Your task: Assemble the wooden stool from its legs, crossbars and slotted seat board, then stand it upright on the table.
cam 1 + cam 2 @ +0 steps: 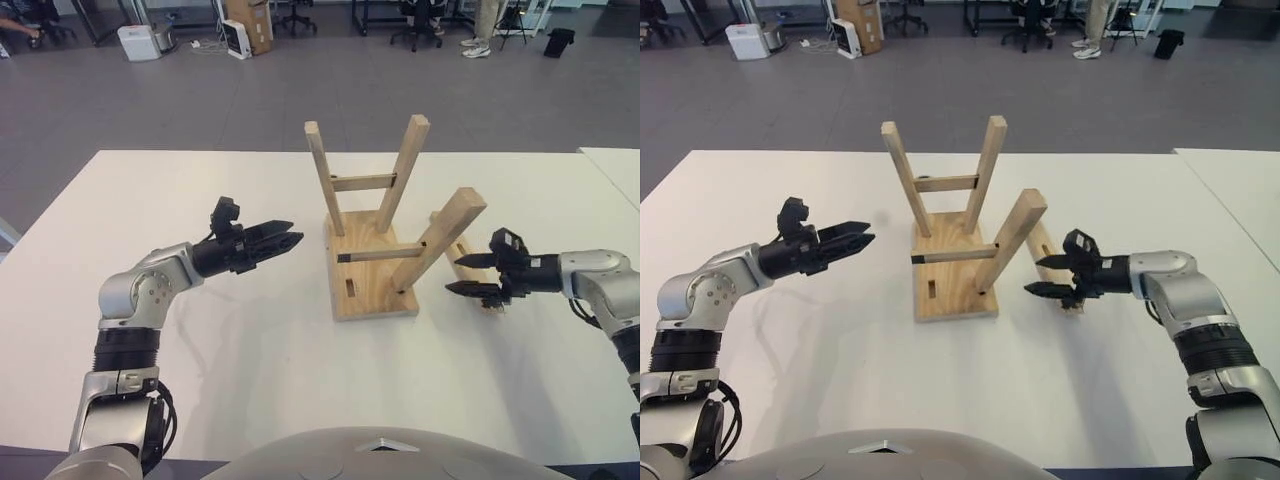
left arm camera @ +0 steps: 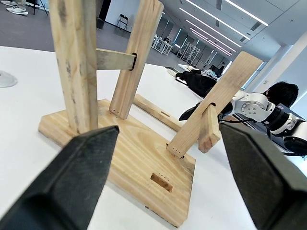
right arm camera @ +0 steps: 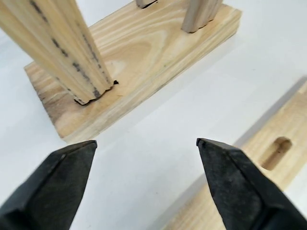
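Right hand (image 1: 1035,276) agape — slotted leg (image 3: 283,129) just beside

The slotted seat board (image 1: 370,290) is pale, unvarnished wood, matt, with clear grain. The legs (image 1: 403,172) and crossbars (image 1: 365,183) are the same bare wood, the legs rough and dark-flecked along their edges. The loose leg (image 3: 268,148) matches. The bench (image 1: 250,360) is smooth, matt white. The left pincer (image 1: 297,231) and right pincer (image 1: 451,274) look like matt black plastic.

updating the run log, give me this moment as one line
seat board flat, three legs in | fourth leg loose by right pincer | left pincer open | right open
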Motion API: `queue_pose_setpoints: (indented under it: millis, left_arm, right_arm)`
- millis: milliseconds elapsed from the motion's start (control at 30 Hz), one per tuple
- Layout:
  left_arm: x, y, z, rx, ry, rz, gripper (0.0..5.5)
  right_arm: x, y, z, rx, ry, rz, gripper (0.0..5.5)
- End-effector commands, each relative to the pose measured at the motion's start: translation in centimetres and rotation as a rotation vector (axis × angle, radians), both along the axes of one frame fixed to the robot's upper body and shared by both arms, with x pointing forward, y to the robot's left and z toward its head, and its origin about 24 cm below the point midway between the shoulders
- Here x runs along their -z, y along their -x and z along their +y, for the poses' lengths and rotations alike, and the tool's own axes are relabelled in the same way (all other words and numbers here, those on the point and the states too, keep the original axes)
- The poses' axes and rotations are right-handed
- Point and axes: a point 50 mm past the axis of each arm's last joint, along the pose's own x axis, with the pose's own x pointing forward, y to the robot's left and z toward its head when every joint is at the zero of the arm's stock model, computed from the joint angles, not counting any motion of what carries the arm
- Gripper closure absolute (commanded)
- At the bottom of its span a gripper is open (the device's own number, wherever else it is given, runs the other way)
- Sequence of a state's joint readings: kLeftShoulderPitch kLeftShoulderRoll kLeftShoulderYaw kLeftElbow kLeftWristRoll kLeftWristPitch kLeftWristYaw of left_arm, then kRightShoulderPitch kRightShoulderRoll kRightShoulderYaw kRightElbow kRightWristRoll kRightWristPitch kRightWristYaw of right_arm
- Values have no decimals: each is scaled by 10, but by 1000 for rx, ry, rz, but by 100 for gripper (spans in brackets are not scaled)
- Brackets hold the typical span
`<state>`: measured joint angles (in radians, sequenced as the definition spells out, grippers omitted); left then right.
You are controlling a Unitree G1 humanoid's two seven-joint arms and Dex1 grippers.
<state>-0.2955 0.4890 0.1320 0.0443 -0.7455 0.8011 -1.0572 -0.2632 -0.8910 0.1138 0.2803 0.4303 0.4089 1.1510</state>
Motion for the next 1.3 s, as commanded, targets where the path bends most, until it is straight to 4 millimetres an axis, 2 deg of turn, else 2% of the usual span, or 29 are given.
queue_pose_setpoints:
  millis: [33,67,133,200,333,467,600,667,767,867,933,1000,1033,1100,1133,1200,1300]
  left_arm:
    - [0,1,3,-20,-13,-3,164]
    - [4,0,4,-43,-40,6,164]
    - [13,-3,7,-100,-94,23,164]
    - [16,-5,9,-133,-110,29,164]
    - [17,-4,8,-146,-106,26,164]
    - [20,-2,3,-144,-99,30,164]
    - [24,-4,4,-200,-148,41,164]
    - [31,-9,6,-272,-203,59,164]
    - [31,-14,9,-340,-240,35,164]
    - [36,-22,12,-401,-376,-20,164]
    - [30,-30,18,-440,-358,-53,164]
    - [14,-40,27,-473,-294,-99,164]
    - [0,-46,30,-482,-258,-137,164]
    - [-40,-57,29,-462,-162,-252,164]
    - [-66,-61,25,-431,-93,-312,164]
    - [-102,-61,11,-303,56,-366,164]
    - [-130,-58,-9,-143,173,-397,164]
  right_arm:
    - [-3,-9,-15,311,42,-121,164]
    - [5,-9,-20,432,34,-117,164]
    - [25,-3,-22,570,28,-69,164]
    - [39,6,-12,601,-9,-8,164]
    - [46,15,7,612,-67,42,164]
    - [54,22,10,662,-42,52,164]
    - [72,35,-2,648,292,32,247]
    - [77,38,-8,652,356,31,284]
    - [77,39,-7,680,327,38,331]
    - [74,35,-4,688,299,-1,334]
    - [62,26,-5,710,252,-65,334]
    - [38,13,-8,738,143,-158,334]
    - [20,5,-10,748,89,-223,334]
    - [-26,-11,-14,755,-38,-371,343]
    - [-52,-17,-13,739,-105,-447,345]
    - [-96,-21,-1,656,-240,-557,345]
    - [-140,-22,24,486,-387,-627,345]
